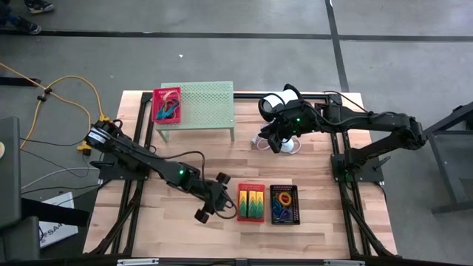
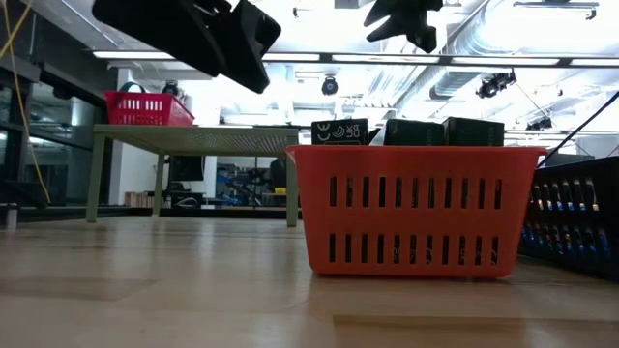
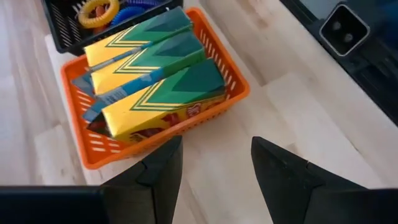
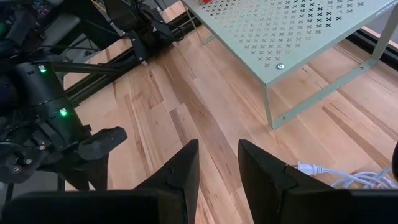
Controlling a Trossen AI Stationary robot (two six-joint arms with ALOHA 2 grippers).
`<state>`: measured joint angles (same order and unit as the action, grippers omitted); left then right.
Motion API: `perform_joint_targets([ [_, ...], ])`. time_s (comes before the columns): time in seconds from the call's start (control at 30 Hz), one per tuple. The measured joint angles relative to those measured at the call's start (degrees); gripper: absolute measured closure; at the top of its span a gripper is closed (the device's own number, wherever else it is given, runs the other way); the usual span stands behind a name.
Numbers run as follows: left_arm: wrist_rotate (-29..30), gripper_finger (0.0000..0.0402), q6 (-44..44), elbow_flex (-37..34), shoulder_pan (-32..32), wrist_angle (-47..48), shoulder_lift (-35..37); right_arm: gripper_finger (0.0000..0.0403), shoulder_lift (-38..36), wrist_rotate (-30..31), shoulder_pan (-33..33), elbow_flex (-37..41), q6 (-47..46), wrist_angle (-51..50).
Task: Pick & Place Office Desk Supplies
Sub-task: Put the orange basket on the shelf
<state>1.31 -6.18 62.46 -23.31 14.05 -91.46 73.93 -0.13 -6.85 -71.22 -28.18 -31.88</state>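
Three green-and-yellow packs (image 3: 152,74) lie side by side in the orange-red mesh basket (image 1: 250,202) near the table's front. Right of it stands a black basket (image 1: 284,205) holding coloured loops (image 3: 99,10). A red basket (image 1: 166,104) with coloured bands sits on the pale-green perforated stand (image 1: 203,103) at the far left. My left gripper (image 3: 214,146) hovers open just left of the orange-red basket, nothing between its fingers. My right gripper (image 4: 217,152) hangs open and empty above the table, by the white cylinder device (image 1: 283,100).
The white cylinder's cable (image 4: 348,177) lies coiled on the wood under my right gripper. The stand's legs (image 4: 270,106) rest on the table's far part. Bare wood (image 1: 222,159) lies between the stand and the two front baskets. Black frame rails run along both sides.
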Motion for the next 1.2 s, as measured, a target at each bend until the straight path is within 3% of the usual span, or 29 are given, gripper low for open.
perform_joint_targets([
  [0.23,-2.5,0.0218,0.1,0.0,-0.9,0.3,0.0,0.0304,0.0,0.0,0.0,0.0,0.0,0.0],
  [0.37,-2.4,0.0218,8.5,0.2,-0.9,0.4,0.0,0.0304,0.0,0.0,0.0,0.0,0.0,0.0],
  [0.57,2.5,0.0218,14.4,3.0,-1.4,3.6,0.0,0.0304,0.0,0.0,0.0,0.0,0.0,0.0],
  [0.7,4.8,0.0218,18.2,9.0,-2.4,10.4,-2.1,0.0304,0.0,0.0,0.0,0.0,0.0,0.0],
  [1.0,4.5,0.0218,23.3,27.3,-2.9,27.9,-13.9,0.0304,0.0,0.0,0.0,0.0,0.0,0.8],
  [1.2,3.2,0.0218,24.7,32.9,-2.4,30.0,-19.0,0.0304,0.0,0.0,0.0,0.0,0.0,1.0],
])
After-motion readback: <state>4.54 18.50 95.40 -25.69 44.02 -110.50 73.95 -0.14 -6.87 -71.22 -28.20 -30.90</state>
